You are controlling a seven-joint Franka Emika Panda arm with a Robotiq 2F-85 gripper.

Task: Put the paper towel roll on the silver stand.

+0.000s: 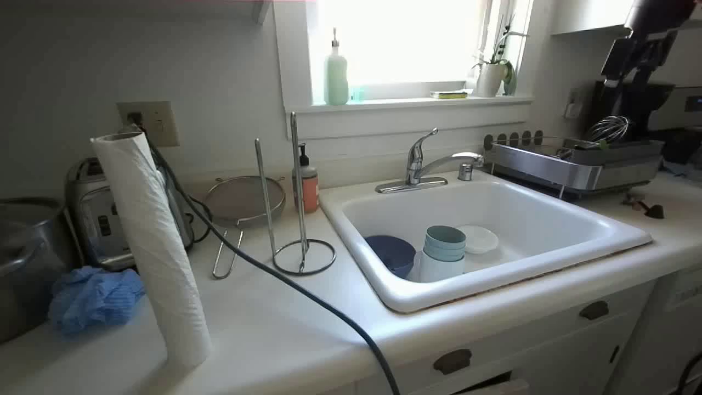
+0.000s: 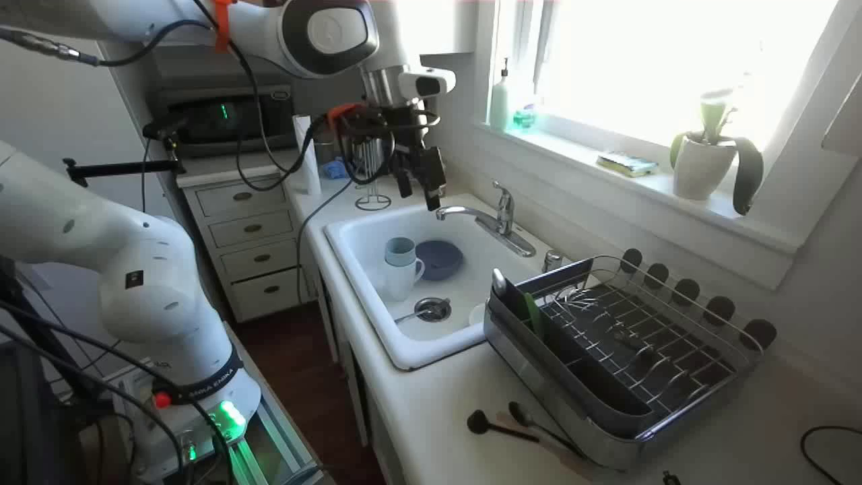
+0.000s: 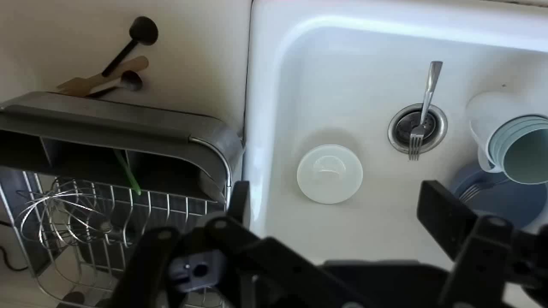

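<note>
Paper towel roll stands on end on the counter at near left in an exterior view. Silver stand sits farther off to its right, ring base down, 2 upright rods showing; roll and stand are apart. Blue cloth lies to the roll's left. Dark cable passes on the stand's near side and over the counter's near edge.

Gripper in an exterior view hangs over the sink, pointing down, well apart from roll and stand. These are at the far end, the roll upright and left of the stand.

Wrist view shows the jaws wide apart, their 2 fingers at left and right, with hold of nothing. Between the fingers, in the sink beneath, shows 1 round white lid. 1 fork lies across the drain. Dish rack stands left of the sink; at right are a white mug with stacked teal cups and a blue bowl.
</note>
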